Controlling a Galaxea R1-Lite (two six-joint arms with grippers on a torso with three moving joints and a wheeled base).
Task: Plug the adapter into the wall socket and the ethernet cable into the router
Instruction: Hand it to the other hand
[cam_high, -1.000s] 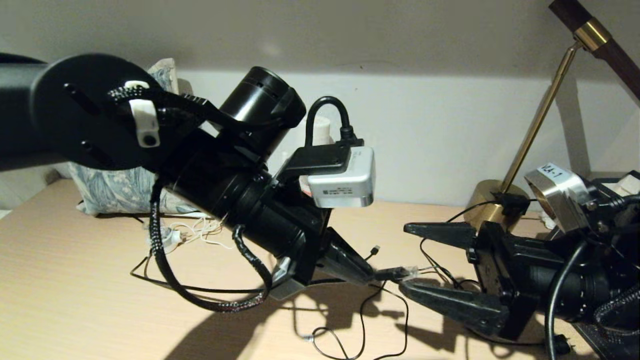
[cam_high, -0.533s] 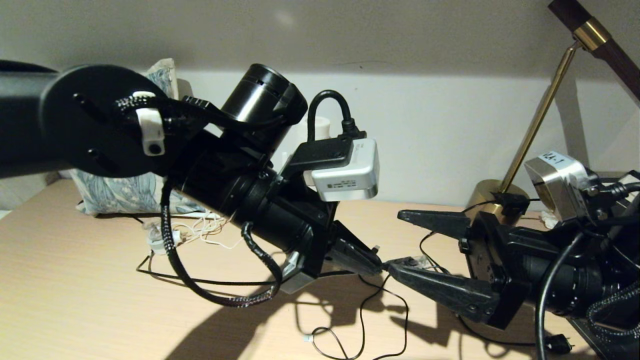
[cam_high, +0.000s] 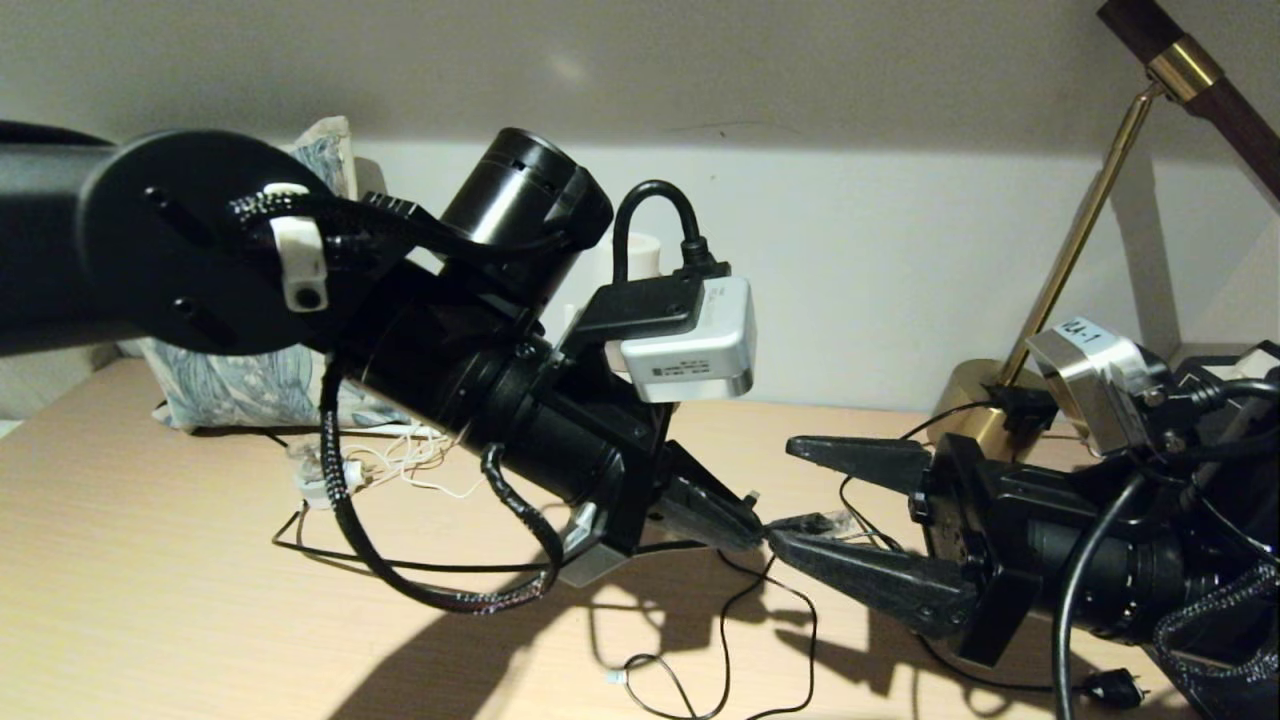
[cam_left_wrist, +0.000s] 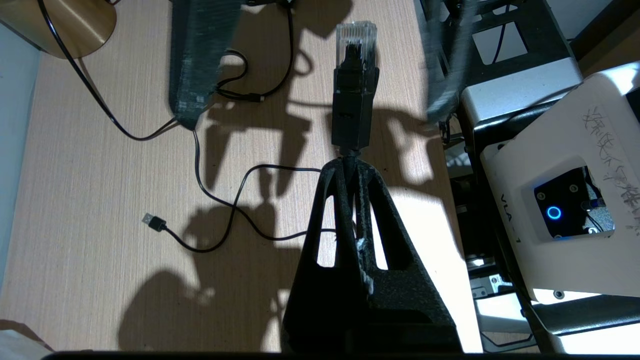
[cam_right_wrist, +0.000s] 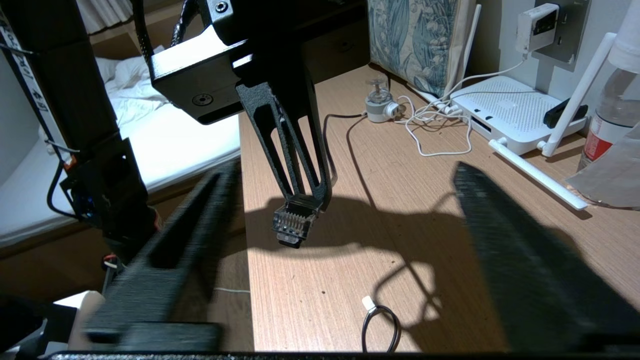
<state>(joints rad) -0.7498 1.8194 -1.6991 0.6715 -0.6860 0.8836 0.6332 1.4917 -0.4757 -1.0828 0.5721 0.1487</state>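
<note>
Now | left hand (cam_left_wrist: 350, 165) clamps ethernet cable (cam_left_wrist: 355, 95) | right hand (cam_high: 815, 490) spread, flanking its plug

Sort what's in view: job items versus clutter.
Job: ethernet cable pinched in shut left tool; open right tool around its plug; router; adapter, already in wall socket.
Clutter: lamp, pillow, bottle, USB cable.

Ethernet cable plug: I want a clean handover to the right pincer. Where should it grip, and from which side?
Probably the black boot behind the clear clip tip. The left pincer pinches only the ethernet cable behind it, so the boot juts out free. The open right pincer, facing the tip head-on, could straddle the boot's flat sides, leaving the tip clear.
</note>
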